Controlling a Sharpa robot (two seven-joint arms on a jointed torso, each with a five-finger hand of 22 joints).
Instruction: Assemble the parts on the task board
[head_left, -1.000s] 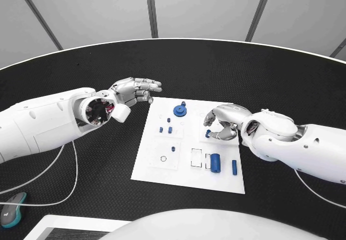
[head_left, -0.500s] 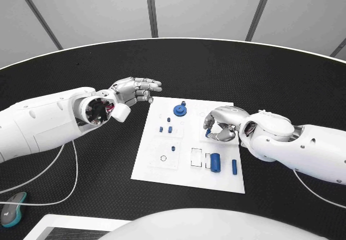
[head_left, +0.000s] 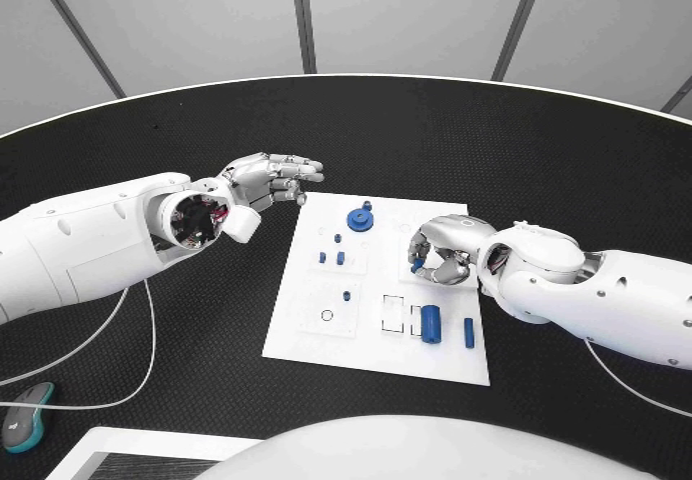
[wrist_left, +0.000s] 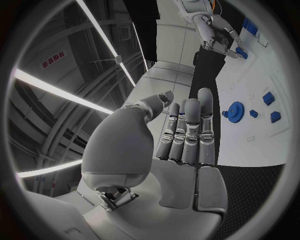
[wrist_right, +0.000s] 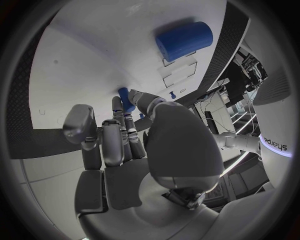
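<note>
Nearest, at lower centre of the head view, the task board (head_left: 325, 340) lies on the black table (head_left: 476, 150). Along the board's near right part a large blue cylinder (head_left: 430, 325) lies flat, with a slim blue pin (head_left: 469, 333) just beside it on the right. Toward the board's left a small blue peg (head_left: 346, 296) stands, and a little farther up two more blue pegs (head_left: 330, 259) stand side by side.

At centre right, the right hand (head_left: 441, 250) rests over the board's right edge, fingers curled down around a small blue part (head_left: 417, 266); in the right wrist view the fingertips (wrist_right: 132, 96) close on that blue part (wrist_right: 124, 99) against the white plate.

Farther up the board a blue gear (head_left: 359, 222) sits near the top edge.

Farthest, at upper left, the left hand (head_left: 271, 180) hangs above the table just off the board's top left corner, holding nothing, its fingers (wrist_left: 187, 125) straight and pressed side by side.
</note>
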